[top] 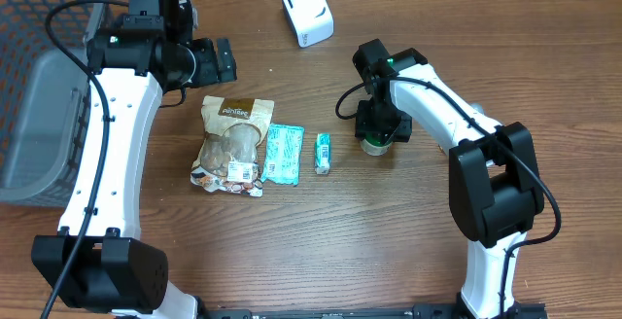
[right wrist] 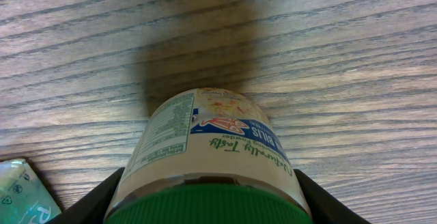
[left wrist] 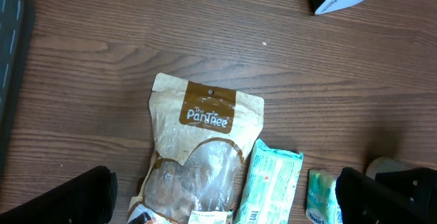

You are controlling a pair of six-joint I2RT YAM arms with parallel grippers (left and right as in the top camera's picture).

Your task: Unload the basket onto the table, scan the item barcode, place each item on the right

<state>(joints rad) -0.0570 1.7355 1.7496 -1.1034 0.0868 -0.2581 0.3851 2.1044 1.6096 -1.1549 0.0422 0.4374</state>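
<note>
Overhead: my left gripper (top: 214, 62) hangs wide open just above the brown pouch (top: 233, 142). My right gripper (top: 377, 134) clamps the green-lidded jar (top: 373, 146), right of the small teal packet (top: 324, 153) and well apart from the white scanner (top: 307, 11).
Left wrist: fingers (left wrist: 75, 197) spread wide, gripping nothing.
Right wrist: fingers (right wrist: 95, 198) touch both sides of the jar's lid.

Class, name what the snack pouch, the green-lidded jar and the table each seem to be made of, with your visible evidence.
The pouch: matte kraft-look paper or film, with a glossy clear plastic window that catches reflections. The jar: probably plastic, with a smooth printed label and a green lid. The table: wood or wood-look laminate, with visible grain and a low sheen.
</note>
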